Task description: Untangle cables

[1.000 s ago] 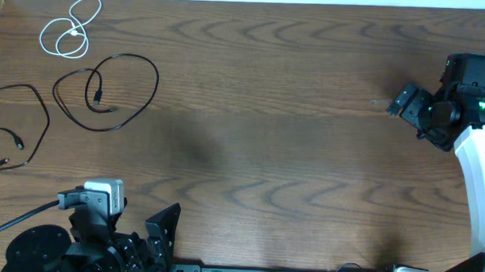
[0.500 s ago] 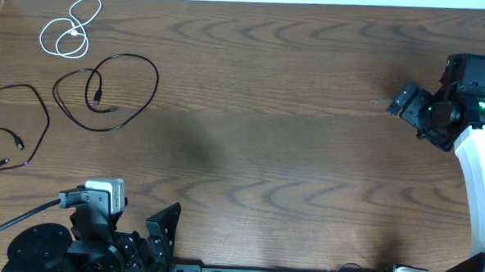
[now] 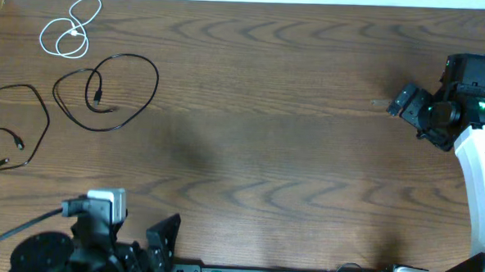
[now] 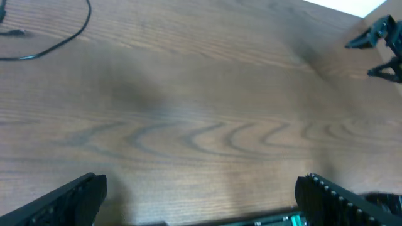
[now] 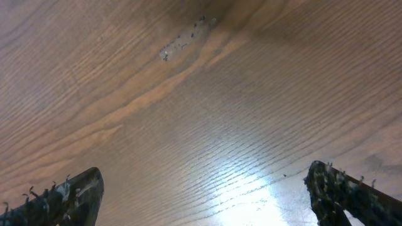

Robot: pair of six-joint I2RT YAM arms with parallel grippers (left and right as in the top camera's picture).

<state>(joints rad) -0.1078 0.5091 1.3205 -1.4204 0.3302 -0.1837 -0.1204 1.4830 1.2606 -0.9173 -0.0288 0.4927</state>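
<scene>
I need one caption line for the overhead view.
White cable, looped black cable and edge black cable lie untangled; left tool and right tool open.

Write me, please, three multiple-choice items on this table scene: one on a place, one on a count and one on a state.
1. Where does the white cable lie on the table?
A. In the far left corner
B. In the centre
C. Beside the right arm

2. How many thin black cables lie there?
A. One
B. Two
C. Four

3. How do both arms' jaws stand?
A. Open, holding nothing
B. Shut on the white cable
C. Shut on a black cable

Answers:
1. A: the overhead view shows it coiled at the far left, apart from the others.
2. B: one loops near the white cable, and another lies at the left edge.
3. A: each wrist view shows fingers wide apart over bare wood.
</scene>
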